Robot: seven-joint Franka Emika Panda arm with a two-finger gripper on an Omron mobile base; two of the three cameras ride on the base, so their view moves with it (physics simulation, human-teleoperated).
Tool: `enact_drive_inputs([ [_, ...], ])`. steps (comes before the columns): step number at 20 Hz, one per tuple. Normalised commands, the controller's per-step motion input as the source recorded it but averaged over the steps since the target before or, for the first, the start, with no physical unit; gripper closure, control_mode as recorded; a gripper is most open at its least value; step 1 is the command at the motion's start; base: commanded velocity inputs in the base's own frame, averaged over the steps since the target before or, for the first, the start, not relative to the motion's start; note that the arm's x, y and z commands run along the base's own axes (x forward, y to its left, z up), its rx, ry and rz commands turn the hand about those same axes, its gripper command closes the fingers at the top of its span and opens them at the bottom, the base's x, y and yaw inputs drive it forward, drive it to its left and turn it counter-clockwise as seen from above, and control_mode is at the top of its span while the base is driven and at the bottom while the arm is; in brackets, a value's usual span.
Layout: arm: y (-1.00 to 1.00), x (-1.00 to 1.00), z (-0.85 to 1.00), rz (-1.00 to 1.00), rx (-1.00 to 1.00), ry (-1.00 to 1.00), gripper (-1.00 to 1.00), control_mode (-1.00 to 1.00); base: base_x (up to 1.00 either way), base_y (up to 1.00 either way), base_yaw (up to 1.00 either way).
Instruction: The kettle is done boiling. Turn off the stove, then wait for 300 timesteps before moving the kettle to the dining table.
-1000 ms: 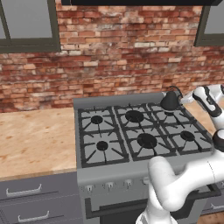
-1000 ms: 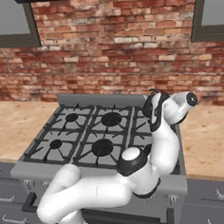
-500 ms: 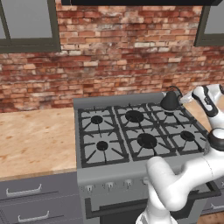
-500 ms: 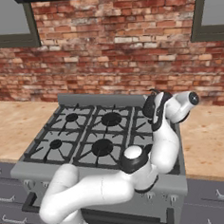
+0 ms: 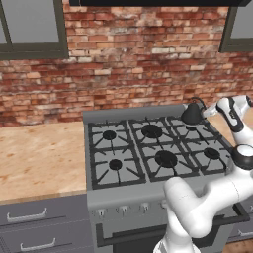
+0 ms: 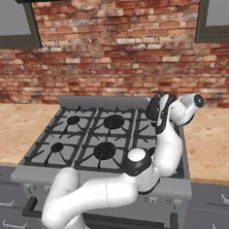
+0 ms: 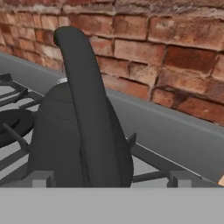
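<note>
The dark rounded kettle (image 5: 191,114) stands upright on the back right burner of the grey stove (image 5: 133,191), against the brick wall. My gripper (image 5: 206,111) reaches in from the right at kettle height, open, with nothing in its grip. In the hand view the kettle (image 7: 65,140) is very close, its arched handle (image 7: 87,100) rising between my two fingertips (image 7: 41,178), and the gripper (image 7: 109,180) straddles it without closing. From the right base view the kettle (image 6: 151,105) is partly hidden behind my gripper (image 6: 154,115), at the stove's (image 6: 101,101) rear.
A row of small knobs (image 5: 123,211) lines the stove front. Wood counter (image 5: 39,158) runs to the left and more counter (image 6: 211,143) to the right. The brick wall (image 5: 138,59) stands close behind the kettle. Grey drawers (image 5: 29,222) sit below the counter.
The hand has barely shifted beside the kettle. The jaws stay open and the kettle has not moved.
</note>
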Motion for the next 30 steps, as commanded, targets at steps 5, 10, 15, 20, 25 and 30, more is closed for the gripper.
enact_drive_inputs([
  [5, 0.00, 0.05, -0.09, 0.00, 0.00, 0.00, -1.00, -1.00, 0.00, 0.00, 0.00],
  [10, 0.02, 0.02, -0.08, 0.00, 0.00, 0.00, -1.00, -1.00, 0.00, 0.00, 0.00],
  [15, 0.11, 0.01, -0.03, 0.00, 0.00, 0.00, -1.00, -1.00, 0.00, 0.00, 0.00],
  [20, 0.23, 0.01, -0.01, 0.00, 0.00, 0.00, -1.00, -1.00, 0.00, 0.00, 0.00],
  [25, 0.23, 0.01, -0.02, 0.00, 0.00, 0.00, -1.00, -1.00, 0.00, 0.00, 0.00],
  [30, 0.17, 0.00, -0.05, 0.00, 0.00, 0.00, -1.00, -1.00, 0.00, 0.00, 0.00],
])
